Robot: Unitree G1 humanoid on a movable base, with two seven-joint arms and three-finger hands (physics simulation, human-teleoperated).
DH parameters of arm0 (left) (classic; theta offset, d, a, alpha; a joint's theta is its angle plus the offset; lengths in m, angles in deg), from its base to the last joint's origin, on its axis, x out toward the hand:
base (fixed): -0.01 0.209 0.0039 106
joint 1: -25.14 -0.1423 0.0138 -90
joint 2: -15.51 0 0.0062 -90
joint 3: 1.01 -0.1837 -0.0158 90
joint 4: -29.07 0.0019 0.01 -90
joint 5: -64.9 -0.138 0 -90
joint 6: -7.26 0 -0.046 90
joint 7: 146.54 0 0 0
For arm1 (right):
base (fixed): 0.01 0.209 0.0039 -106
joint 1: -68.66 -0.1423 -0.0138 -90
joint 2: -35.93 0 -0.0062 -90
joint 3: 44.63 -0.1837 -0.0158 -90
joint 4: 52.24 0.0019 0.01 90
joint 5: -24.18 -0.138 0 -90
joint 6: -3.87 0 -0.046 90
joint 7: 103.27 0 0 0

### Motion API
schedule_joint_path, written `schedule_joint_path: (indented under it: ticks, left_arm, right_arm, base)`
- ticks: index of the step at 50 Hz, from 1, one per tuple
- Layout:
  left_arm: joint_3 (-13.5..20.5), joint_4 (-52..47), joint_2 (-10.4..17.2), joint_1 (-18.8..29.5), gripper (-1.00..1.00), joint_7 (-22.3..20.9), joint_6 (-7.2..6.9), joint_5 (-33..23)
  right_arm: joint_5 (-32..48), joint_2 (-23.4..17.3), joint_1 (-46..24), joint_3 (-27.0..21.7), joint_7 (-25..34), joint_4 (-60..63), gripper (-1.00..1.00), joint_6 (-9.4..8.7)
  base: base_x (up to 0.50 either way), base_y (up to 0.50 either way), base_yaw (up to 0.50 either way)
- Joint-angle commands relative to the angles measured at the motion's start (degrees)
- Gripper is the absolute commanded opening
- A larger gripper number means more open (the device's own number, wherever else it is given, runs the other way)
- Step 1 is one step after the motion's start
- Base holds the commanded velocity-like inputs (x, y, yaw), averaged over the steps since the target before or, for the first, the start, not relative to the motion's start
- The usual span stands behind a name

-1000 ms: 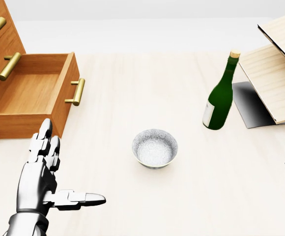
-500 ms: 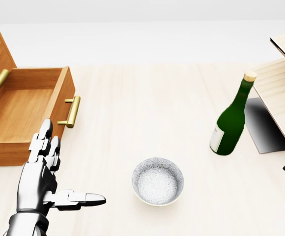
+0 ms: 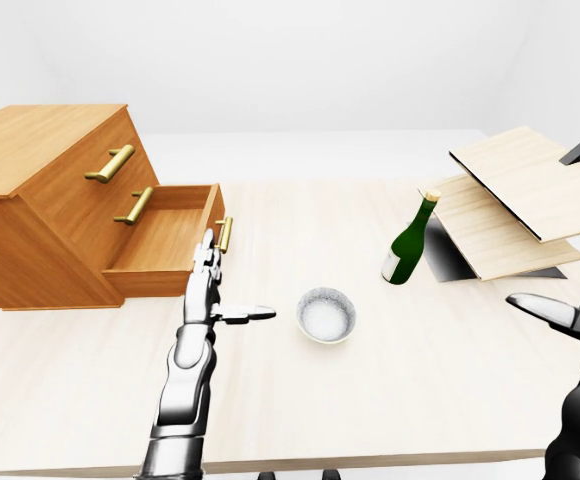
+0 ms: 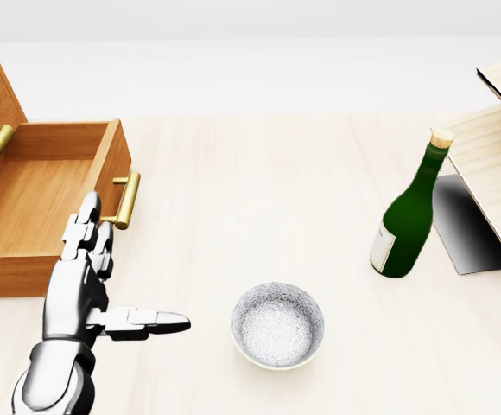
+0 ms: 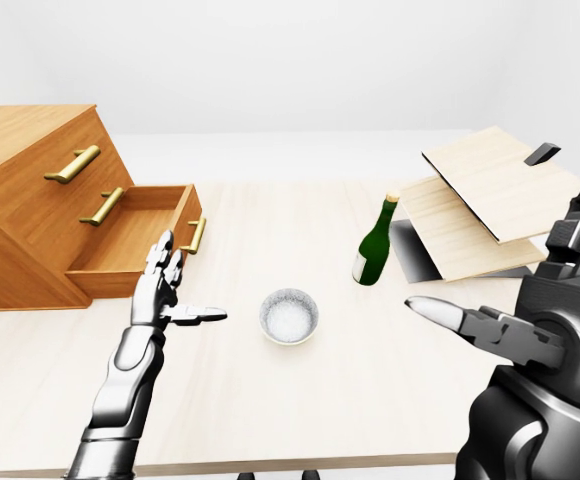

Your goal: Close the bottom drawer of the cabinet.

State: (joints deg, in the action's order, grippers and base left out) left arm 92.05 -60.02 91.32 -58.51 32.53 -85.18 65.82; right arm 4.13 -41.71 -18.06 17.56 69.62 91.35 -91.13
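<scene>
A wooden cabinet [image 3: 45,205] sits at the left end of a pale bench [image 3: 370,380], its bottom drawer [image 3: 170,240] pulled well out and showing a bare wooden floor. A brass handle [image 4: 127,200] runs along the drawer's face, which looks toward the middle of the bench. The robot's left hand [image 4: 82,290] hangs just beside that corner of the drawer, fingers spread and straight, the thumb jutting right toward a speckled white bowl [image 4: 278,326]. In the head view the fingertips [image 4: 89,207] stand close to the left of the handle, over the drawer's near wall; whether they touch the wood cannot be told. The palm sits lower in that view than the drawer's face, not against it.

The bowl rests on the bench near the hand's thumb, apart from it. Farther right a green bottle [image 4: 409,212] with a cork stands upright, next to a stack of tilted light wooden boards [image 3: 510,205] propped on a dark base. The right hand [image 5: 490,330] is raised at the right of the right-eye view, fingers open and empty, one pointing left, well apart from the bottle and from the drawer.
</scene>
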Motion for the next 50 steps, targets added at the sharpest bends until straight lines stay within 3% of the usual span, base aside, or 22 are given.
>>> schedule_joint_path:
  ticks: [1,3,7,8,9,16,31,50]
  left_arm:
    - [0.57,10.75,0.97,9.56,1.00,0.60,0.82,1.23]
    - [0.90,13.62,1.59,11.90,1.00,0.72,1.42,1.30]
    - [2.33,24.73,3.57,18.63,1.00,1.74,5.48,1.41]
    - [2.43,26.53,3.95,19.81,1.00,1.95,5.96,1.48]
    - [2.53,30.88,4.34,21.83,1.00,2.17,7.45,1.27]
    - [2.18,44.68,5.07,26.98,1.00,3.10,7.45,0.73]
    - [2.65,57.30,5.97,31.24,1.00,3.12,7.45,0.53]
    - [3.41,62.60,7.01,32.29,1.00,3.72,7.45,1.34]
  right_arm:
    - [0.52,0.28,0.24,0.90,0.42,0.19,1.00,0.00]
    - [0.48,0.31,0.28,0.82,0.57,0.26,1.00,0.00]
    - [0.52,0.35,0.26,1.01,0.59,0.54,1.00,0.00]
    - [0.64,0.41,0.27,1.15,0.68,0.46,1.00,0.00]
    - [0.80,0.41,0.24,1.27,0.78,0.23,1.00,0.00]
    - [1.00,0.49,0.37,1.41,1.12,0.16,1.00,0.00]
    - [1.93,0.70,0.35,2.17,1.77,-0.81,1.00,0.00]
    - [2.95,0.73,0.30,3.36,2.23,-2.19,1.00,0.00]
  base:
    - [0.00,0.00,0.00]
    - [0.00,0.00,0.00]
    - [0.00,0.00,0.00]
    - [0.00,0.00,0.00]
    - [0.00,0.00,0.00]
    - [0.00,0.00,0.00]
    - [0.00,0.00,0.00]
    - [0.00,0.00,0.00]
